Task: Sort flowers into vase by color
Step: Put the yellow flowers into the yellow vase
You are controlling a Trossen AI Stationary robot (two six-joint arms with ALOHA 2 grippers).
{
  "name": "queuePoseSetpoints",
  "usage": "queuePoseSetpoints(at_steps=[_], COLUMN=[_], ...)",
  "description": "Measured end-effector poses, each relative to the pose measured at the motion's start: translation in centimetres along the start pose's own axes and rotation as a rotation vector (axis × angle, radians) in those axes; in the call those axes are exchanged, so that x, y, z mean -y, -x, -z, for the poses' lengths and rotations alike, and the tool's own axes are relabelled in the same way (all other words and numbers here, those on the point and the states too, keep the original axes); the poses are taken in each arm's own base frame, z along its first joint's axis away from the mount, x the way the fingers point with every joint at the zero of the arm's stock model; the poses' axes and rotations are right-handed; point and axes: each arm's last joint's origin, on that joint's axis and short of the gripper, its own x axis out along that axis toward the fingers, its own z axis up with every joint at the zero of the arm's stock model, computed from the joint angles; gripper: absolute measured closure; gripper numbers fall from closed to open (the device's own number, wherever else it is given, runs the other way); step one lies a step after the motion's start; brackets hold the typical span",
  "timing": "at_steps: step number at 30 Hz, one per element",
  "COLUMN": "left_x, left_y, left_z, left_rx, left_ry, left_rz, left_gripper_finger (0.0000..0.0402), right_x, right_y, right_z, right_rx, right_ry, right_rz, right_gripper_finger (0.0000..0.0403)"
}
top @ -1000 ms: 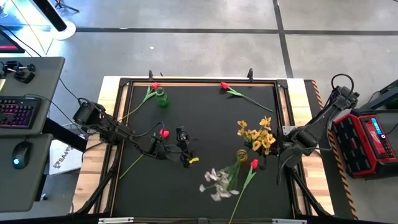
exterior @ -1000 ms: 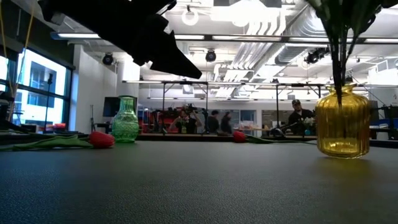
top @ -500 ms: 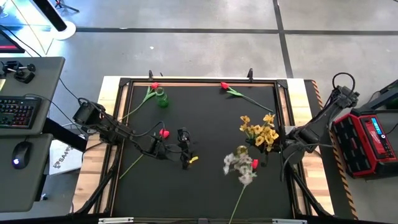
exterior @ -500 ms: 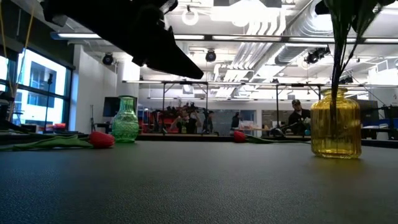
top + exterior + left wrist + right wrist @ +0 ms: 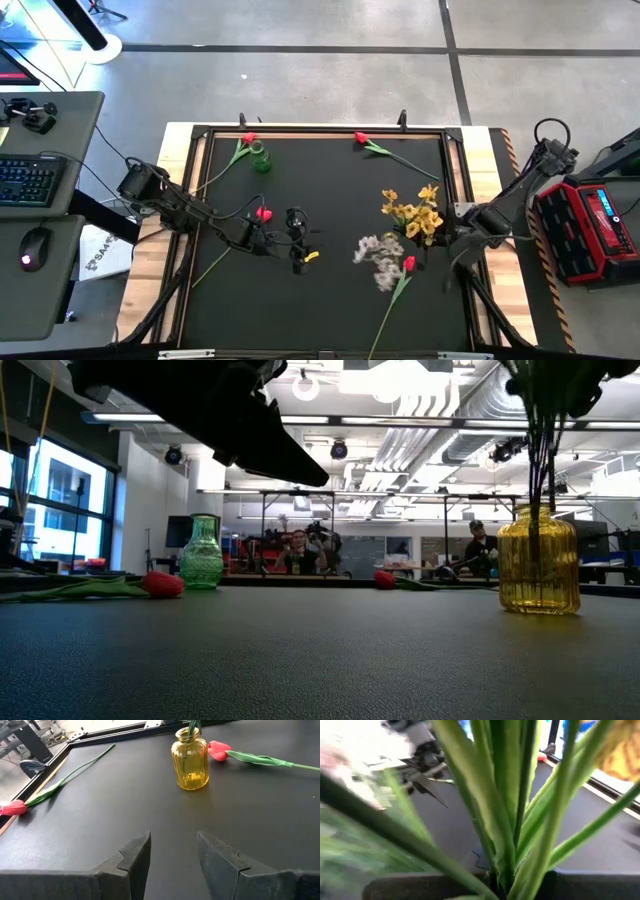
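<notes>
The yellow vase (image 5: 538,570) (image 5: 190,760) stands upright right of the table's middle, with green stems in it. The yellow spray (image 5: 415,215) and the white spray (image 5: 375,262) rise from it. My right gripper (image 5: 447,238) (image 5: 500,887) is shut on stems just above the vase. One red tulip (image 5: 408,263) lies beside the vase, and another red tulip (image 5: 263,213) lies by my left gripper. Two more red tulips (image 5: 248,139) (image 5: 361,138) lie at the far edge. The green vase (image 5: 260,158) stands empty. My left gripper (image 5: 298,243) (image 5: 172,852) hovers open near mid-table. My right gripper pinches a bunch of green stems and leaves (image 5: 507,870) between its two fingers. They belong to the yellow spray. Whether the white spray's stem is pinched too, I cannot tell. The stems' lower ends (image 5: 540,480) reach down into the yellow vase, which stands on the table.
A raised black frame (image 5: 190,200) rims the dark mat. A small yellow-tagged piece (image 5: 311,257) sits at the left gripper. People (image 5: 295,550) stand in the room beyond the far edge. Bare mat lies between the two vases.
The white spray has swung up from leaning low toward the near edge to standing over the yellow vase. The vase has shifted a little toward the table's left and far side. The yellow spray swayed right and back with the right gripper.
</notes>
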Motion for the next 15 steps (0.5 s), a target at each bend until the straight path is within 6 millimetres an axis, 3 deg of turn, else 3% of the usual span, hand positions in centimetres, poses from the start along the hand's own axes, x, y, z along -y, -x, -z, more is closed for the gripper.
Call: queuePoseSetpoints(at_steps=[7, 15], left_x=[0.0, 0.0], left_y=[0.0, 0.0], left_z=[0.0, 0.0], left_rx=[0.002, 0.001], left_ry=[0.001, 0.001], left_rz=[0.000, 0.003], left_gripper_finger=[0.0255, 0.0255], right_x=[0.4, 0.6], right_y=[-1.0, -0.3], right_z=[0.0, -1.3], right_rx=[-0.032, 0.003], right_ry=[-0.007, -0.089], right_rz=[0.025, -0.083], right_gripper_finger=[0.0403, 0.0403])
